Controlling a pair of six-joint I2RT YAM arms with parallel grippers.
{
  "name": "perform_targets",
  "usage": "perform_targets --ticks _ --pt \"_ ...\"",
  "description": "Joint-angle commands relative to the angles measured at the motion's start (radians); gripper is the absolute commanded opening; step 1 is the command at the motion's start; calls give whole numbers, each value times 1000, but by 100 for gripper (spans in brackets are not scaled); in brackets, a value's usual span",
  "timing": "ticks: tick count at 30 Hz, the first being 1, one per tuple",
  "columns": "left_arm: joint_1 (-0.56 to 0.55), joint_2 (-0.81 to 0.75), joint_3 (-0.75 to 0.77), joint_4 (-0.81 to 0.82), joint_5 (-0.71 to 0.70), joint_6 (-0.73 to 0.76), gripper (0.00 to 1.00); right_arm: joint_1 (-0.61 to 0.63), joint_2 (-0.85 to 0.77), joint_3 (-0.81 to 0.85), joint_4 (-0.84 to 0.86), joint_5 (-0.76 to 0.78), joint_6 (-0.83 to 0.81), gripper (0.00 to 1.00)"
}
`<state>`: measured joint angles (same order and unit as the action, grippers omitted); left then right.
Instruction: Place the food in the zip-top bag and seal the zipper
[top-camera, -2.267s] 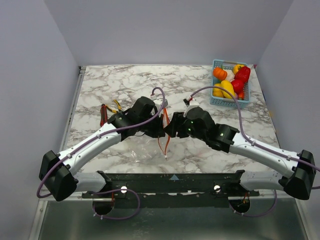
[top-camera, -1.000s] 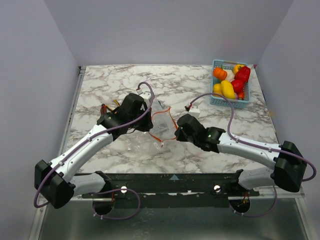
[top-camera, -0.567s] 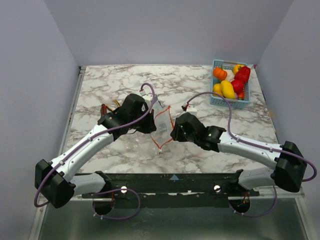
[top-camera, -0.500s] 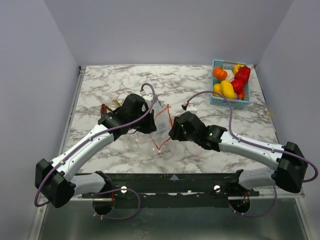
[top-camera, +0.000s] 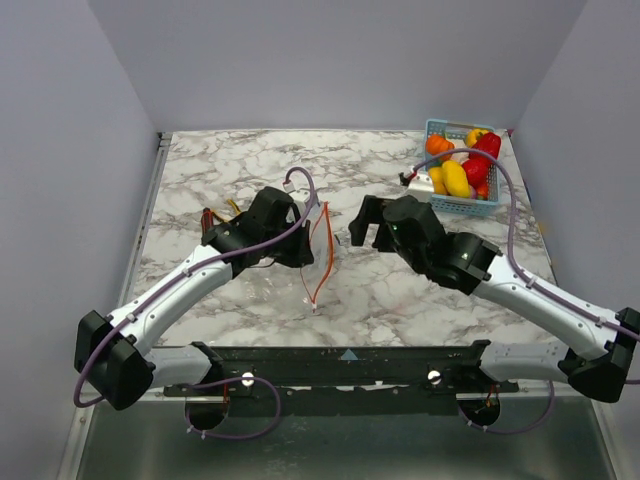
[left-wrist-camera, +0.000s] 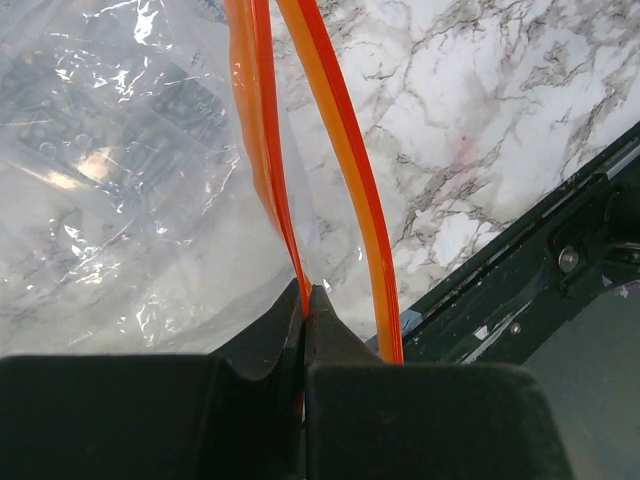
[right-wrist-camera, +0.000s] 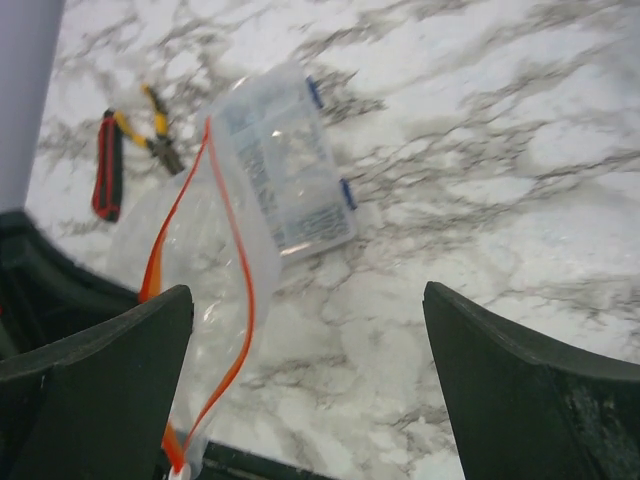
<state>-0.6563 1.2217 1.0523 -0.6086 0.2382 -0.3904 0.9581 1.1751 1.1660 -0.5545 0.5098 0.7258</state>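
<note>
The zip-top bag hangs upright at mid-table, lower edge near the marble, and it looks empty. The zipper is parted into 2 orange strips with a slim gap between them, so the mouth is only narrowly open. The left gripper is pinched tight on 1 of those strips, and that 1 grip holds the whole bag up. The right gripper stands just beside the bag, jaws spread wide, nothing in them and clear of the plastic.

All the food sits piled in the blue basket at the far right corner, well apart from the bag. A rigid clear box lies behind the bag, with yellow-handled pliers further left.

My read: this is the fetch step, with 0 pieces bagged. To do it well, the left arm should hold steady with the mouth turned toward the right arm. The right should take 1 piece off the top of the pile, gripping across its narrow side. Those glossy shells will likely slip. Then it should enter between the 2 strips, nudging the free lip aside rather than pressing on it.
</note>
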Motion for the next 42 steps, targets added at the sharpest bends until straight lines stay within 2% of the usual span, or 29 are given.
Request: perform_targets --ticks 1,5,10,13,17,21,30,42 --pt "3 9 10 -6 23 4 0 -121 20 48 -120 174 -23 100" --pt "2 4 5 -1 35 5 0 -320 80 50 -82 115 -91 100" --pt "1 9 19 -74 70 -3 0 -475 168 51 -21 133 -178 100" --pt "2 -17 15 -117 52 14 0 -577 204 44 54 56 -259 100" --pt "2 -49 -19 -82 23 46 0 -701 252 19 203 -42 -344 100" --pt "2 -43 -19 -61 6 71 0 -823 347 46 272 -157 -376 100" --pt "2 -55 -59 -31 6 91 0 -920 559 121 408 -236 -485 100" --pt "2 -65 -78 -22 35 91 0 -930 703 149 533 -218 -548 98"
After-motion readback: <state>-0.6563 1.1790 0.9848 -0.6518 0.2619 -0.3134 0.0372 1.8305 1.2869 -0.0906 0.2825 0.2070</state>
